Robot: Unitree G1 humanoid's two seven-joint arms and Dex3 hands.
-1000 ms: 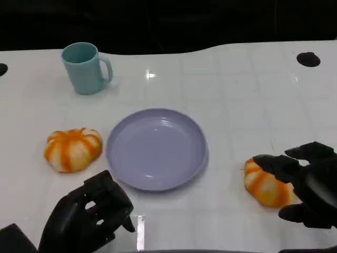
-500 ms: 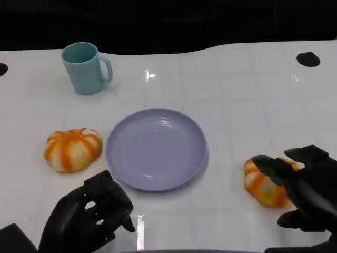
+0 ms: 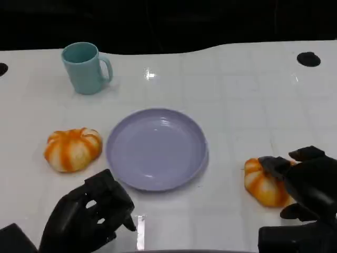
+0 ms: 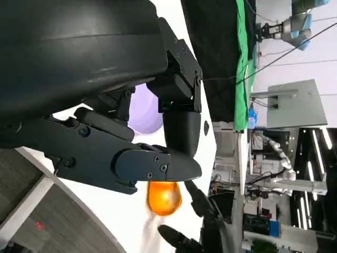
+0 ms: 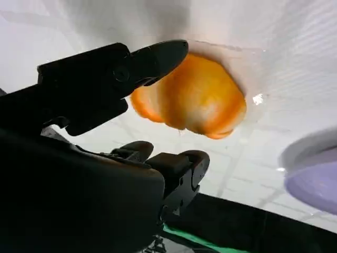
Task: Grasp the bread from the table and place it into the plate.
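Fingers (image 3: 279, 164) of the right hand (image 3: 308, 182) reach over the top of the orange-and-white striped bread (image 3: 265, 183) lying on the white desk (image 3: 237, 95) at the robot's right, well apart from the lavender plate (image 3: 156, 148). In the right wrist view one finger (image 5: 158, 58) lies across the far side of the loaf (image 5: 192, 100) and others curl up on the near side, but a gap shows on that near side; the hand looks spread around the bread, not yet clamped on it, so I read it as unclenched and holding nothing.

The risk I see is a shallow, off-centre grip. The bread is rounded and lobed, and the fingers seem to sit high on its crown. If they close there, they may squeeze it out sideways along the glossy desk or lift it only to drop it short of the plate. A soft loaf could also deform and slip during the carry.

The left hand (image 3: 87, 216) rests near the plate's front edge, fingers loosely curled on nothing; a wide swing toward the plate could brush it. A second striped bread (image 3: 72, 149) sits just left of the plate and a teal mug (image 3: 85, 67) stands farther back, both out of the likely path.
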